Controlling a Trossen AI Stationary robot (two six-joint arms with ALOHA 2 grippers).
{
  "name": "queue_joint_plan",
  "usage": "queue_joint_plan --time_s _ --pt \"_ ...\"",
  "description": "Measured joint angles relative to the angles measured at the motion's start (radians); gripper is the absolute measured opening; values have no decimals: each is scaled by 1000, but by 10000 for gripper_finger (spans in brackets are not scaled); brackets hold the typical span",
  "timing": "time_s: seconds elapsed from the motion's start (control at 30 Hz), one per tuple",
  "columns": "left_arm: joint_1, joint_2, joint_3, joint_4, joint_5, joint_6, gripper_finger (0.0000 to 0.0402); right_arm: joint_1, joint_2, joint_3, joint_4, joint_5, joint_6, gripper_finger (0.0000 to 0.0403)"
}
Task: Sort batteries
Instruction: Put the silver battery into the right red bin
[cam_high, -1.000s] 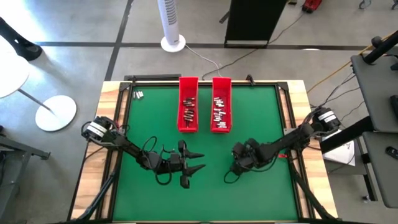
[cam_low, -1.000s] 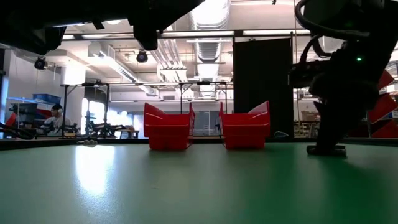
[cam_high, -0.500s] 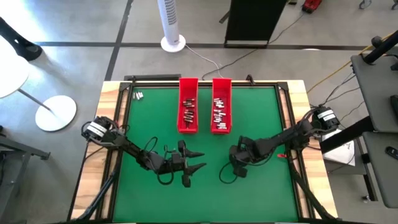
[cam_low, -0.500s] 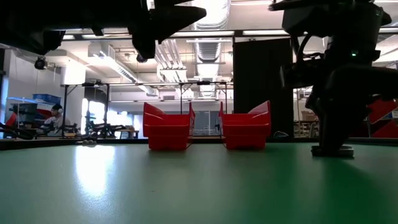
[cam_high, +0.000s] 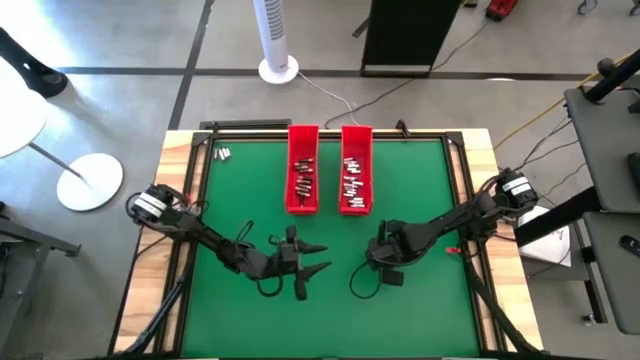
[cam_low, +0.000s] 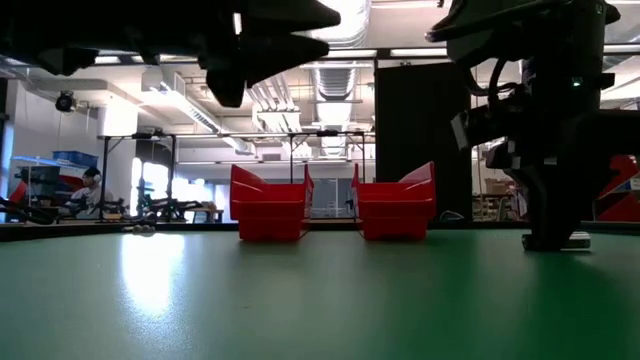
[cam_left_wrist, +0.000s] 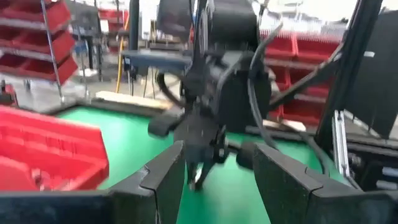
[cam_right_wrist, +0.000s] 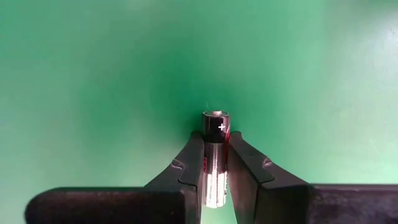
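Batteries still loose: we count a small group of three at the far left corner of the green mat (cam_high: 240, 200), well apart from both arms.

Left gripper (cam_high: 318, 258) hangs above the mat, near the middle, fingers spread and holding nothing. In its wrist view the two dark, matte fingers (cam_left_wrist: 166, 180) frame the other arm rather than any battery; we judge this arm is waiting.

Two long red trays sit side by side at the far edge: left tray (cam_high: 303, 170) and right tray (cam_high: 355, 170). Both are rigid, glossy plastic bins with raised walls, and each holds small silvery and dark cylinders lying loose along its floor. We take the walls to be what keeps round cells from rolling off.

Right gripper (cam_right_wrist: 214, 168) is clenched on one battery (cam_right_wrist: 215, 140), pointing down over bare mat just nearer than the right tray. The cell is a smooth cylinder, dark band and plus mark at the exposed end, silvery below. The pads pinch its sides, which we judge stops it from rolling or slipping. The mat looks felt-like and uniform.
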Motion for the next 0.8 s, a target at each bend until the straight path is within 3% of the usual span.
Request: queue_joint_plan --time_s 0.2,0.47,0.8 --pt "0 -54 -1 -143 2 -96 168 -2 3 2 -13 3 -25 39" --pt "-1 -77 -1 -164 9 -115 168 -2 33 2 8 11 -27 40" --pt "-1 -77 -1 -181 10 -111 168 -27 -89 194 -68 73 -154 39"
